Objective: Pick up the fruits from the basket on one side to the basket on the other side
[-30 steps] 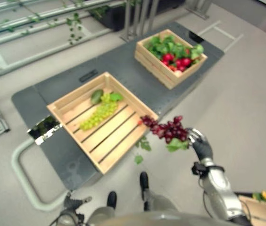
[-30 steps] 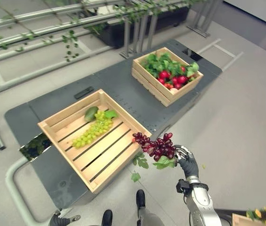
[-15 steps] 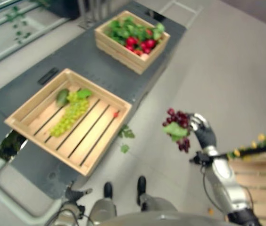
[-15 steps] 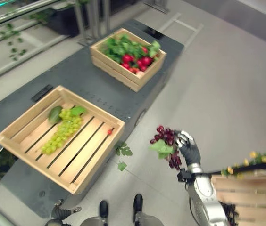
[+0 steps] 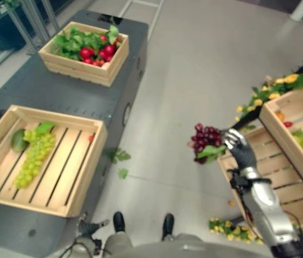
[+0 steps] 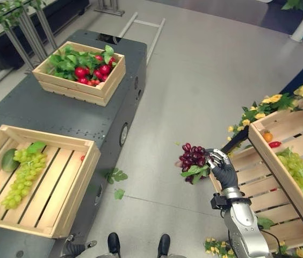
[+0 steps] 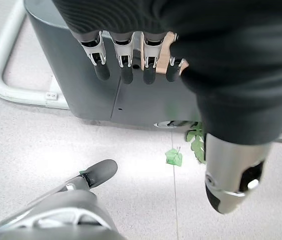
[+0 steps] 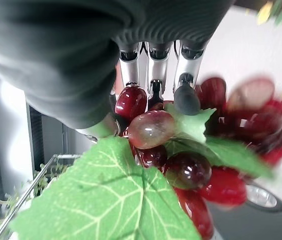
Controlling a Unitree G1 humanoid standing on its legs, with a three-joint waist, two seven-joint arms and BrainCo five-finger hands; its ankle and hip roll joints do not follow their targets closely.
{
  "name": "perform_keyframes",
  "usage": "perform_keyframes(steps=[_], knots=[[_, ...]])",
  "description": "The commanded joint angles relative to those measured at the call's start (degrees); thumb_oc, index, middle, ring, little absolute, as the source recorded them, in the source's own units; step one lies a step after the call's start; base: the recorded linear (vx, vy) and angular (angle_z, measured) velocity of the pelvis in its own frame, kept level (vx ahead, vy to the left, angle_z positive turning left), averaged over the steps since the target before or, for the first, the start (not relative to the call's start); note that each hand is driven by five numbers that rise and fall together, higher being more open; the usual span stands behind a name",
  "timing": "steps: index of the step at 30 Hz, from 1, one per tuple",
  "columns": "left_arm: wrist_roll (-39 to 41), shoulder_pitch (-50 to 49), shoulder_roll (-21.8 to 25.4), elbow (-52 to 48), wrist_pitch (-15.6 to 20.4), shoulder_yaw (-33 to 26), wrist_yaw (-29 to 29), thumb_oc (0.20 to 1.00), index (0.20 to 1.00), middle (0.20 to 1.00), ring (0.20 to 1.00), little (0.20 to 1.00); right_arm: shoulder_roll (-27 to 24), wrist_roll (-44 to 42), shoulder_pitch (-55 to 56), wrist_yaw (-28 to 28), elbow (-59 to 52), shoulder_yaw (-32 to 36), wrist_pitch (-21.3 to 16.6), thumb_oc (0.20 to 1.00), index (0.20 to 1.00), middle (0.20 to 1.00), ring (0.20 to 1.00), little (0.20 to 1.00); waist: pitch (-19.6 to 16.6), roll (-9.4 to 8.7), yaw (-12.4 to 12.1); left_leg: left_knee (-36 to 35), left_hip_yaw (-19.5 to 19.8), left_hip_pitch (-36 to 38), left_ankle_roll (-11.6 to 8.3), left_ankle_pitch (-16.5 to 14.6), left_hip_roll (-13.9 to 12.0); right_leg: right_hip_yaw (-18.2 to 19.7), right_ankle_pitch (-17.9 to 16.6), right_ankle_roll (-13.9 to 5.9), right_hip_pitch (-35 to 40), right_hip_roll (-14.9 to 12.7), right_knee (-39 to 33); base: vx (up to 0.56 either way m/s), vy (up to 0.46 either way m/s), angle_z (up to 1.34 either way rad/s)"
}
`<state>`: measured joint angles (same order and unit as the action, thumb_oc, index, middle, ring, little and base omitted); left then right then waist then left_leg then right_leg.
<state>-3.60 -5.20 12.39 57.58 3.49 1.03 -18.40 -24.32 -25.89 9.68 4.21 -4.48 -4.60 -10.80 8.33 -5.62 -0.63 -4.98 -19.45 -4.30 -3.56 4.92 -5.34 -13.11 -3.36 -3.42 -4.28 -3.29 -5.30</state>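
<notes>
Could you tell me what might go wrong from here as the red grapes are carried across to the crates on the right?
The robot hand holds the red grape bunch over bare floor, short of the slatted crate, so loose grapes might drop there. The bunch hangs beside the fingers, so it may swing or slip.

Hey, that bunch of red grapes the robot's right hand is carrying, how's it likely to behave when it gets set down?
The red grape bunch will probably flop rather than hold shape: it hangs loosely from the right hand. The round berries look smooth, so any that come loose may roll. The crates on the right are slatted, so small strays could slip through.
</notes>
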Motion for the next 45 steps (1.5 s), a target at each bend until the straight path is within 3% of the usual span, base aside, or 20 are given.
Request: perform_keyframes(steps=[1,8,9,11,12,15,16,20,25,31,45], knots=[[0.3,2.5,0.5,4.1,0.7,0.8,-0.7,1.000,1.000,1.000,1.000,1.000,-0.2,0.2,-2.8,-0.8,-9.3,3.7,-3.6,0.200,0.200,0.200,0.200,0.200,-1.5,0.08,0.0,0.6,-0.7,-2.9,3.09,-3.1,3.2,0.6,5.2,-4.06,2.3,-1.4,2.0,-0.03,-0.114,-0.23],[1.8,3.4,-1.4,4.3,1.3,1.6,-1.5,1.000,1.000,1.000,1.000,1.000,-4.0,-0.4,-2.6,-2.3,-11.8,5.2,-3.8,0.200,0.200,0.200,0.200,0.200,-0.1,1.54,1.2,1.4,2.9,-3.2,1.44,-1.7,2.6,4.5,5.9,-2.26,2.4,2.7,0.7,-0.05,-0.168,-0.15],[2.9,3.8,-1.6,4.2,1.6,1.7,-1.7,1.000,1.000,1.000,1.000,1.000,-4.5,-0.6,-2.9,-2.4,-11.5,5.4,-3.9,0.200,0.200,0.200,0.200,0.200,1.0,0.71,0.3,4.8,8.7,-4.5,1.22,-3.0,3.8,5.7,6.0,-1.56,2.3,3.3,1.1,-0.04,-0.172,-0.18],[2.9,3.9,-1.6,4.2,1.6,1.7,-1.7,1.000,1.000,1.000,1.000,1.000,-4.4,-0.6,-3.0,-2.4,-11.5,5.5,-3.9,0.200,0.200,0.200,0.200,0.200,0.9,0.74,0.3,5.1,8.8,-4.9,1.21,-2.9,3.7,5.6,5.8,-1.52,2.1,3.3,1.1,-0.03,-0.130,-0.21],[4.5,4.1,-1.8,4.5,1.9,2.0,-2.1,1.000,1.000,1.000,1.000,1.000,-4.8,-1.3,-4.6,-2.4,-10.5,4.8,-4.5,0.200,0.200,0.200,0.200,0.200,2.2,-0.40,-1.6,9.0,19.7,-6.8,1.59,-5.3,7.2,8.3,6.4,-0.55,1.3,4.4,3.4,-0.01,-0.208,-0.28],[5.4,4.6,-2.0,5.1,1.8,2.6,-1.9,1.000,1.000,1.000,1.000,1.000,-4.9,-1.4,-5.1,-2.2,-9.8,4.5,-4.5,0.200,0.200,0.200,0.200,0.200,2.1,-0.87,-2.1,10.6,24.5,-7.4,2.45,-6.6,9.7,10.9,6.7,-0.08,1.1,5.8,4.1,0.02,-0.132,-0.66],[6.2,4.8,-1.8,6.2,1.6,2.9,-1.3,1.000,1.000,1.000,1.000,1.000,-4.5,-1.6,-5.4,-2.2,-9.3,4.2,-4.4,0.200,0.200,0.200,0.200,0.200,1.6,-1.33,-2.3,11.7,28.7,-7.3,2.95,-7.3,11.3,13.3,6.3,0.11,1.5,6.6,3.5,0.04,-0.077,-1.22],[6.1,5.1,-2.0,7.6,1.1,3.8,-0.3,1.000,1.000,1.000,1.000,1.000,-3.6,-1.5,-4.7,-2.1,-9.6,4.8,-4.4,0.200,0.200,0.200,0.200,0.200,0.5,-1.13,-1.3,11.1,28.9,-6.1,3.27,-7.6,11.2,14.5,6.4,0.18,2.1,6.9,3.1,0.06,0.035,-0.70],[5.7,5.2,-1.6,7.9,0.8,3.9,1.1,1.000,1.000,1.000,1.000,1.000,-2.7,-1.7,-3.4,-2.4,-12.1,5.4,-4.3,0.200,0.200,0.200,0.200,0.200,-2.1,-0.47,0.3,5.2,27.6,-1.3,4.31,-7.2,10.4,16.3,6.2,-0.40,2.5,6.4,2.3,0.06,0.097,-0.13],[4.9,4.3,-1.0,7.2,0.9,3.9,1.2,1.000,1.000,1.000,1.000,1.000,-3.2,-1.5,-3.3,-2.8,-13.9,6.2,-3.8,0.200,0.200,0.200,0.200,0.200,-2.7,-0.39,0.2,1.0,25.3,1.0,4.55,-6.1,9.2,17.7,5.6,-0.98,2.4,5.9,2.0,0.01,0.090,-0.27],[4.6,3.4,-0.9,7.7,0.4,4.2,2.2,1.000,1.000,1.000,1.000,1.000,-5.1,-2.9,-3.6,-2.8,-17.6,10.0,-3.9,0.200,0.200,0.200,0.200,0.200,-3.6,-0.73,0.5,0.1,24.1,1.7,4.87,-6.8,9.1,19.1,4.7,-1.85,2.3,5.3,0.7,0.01,0.033,-0.07]])
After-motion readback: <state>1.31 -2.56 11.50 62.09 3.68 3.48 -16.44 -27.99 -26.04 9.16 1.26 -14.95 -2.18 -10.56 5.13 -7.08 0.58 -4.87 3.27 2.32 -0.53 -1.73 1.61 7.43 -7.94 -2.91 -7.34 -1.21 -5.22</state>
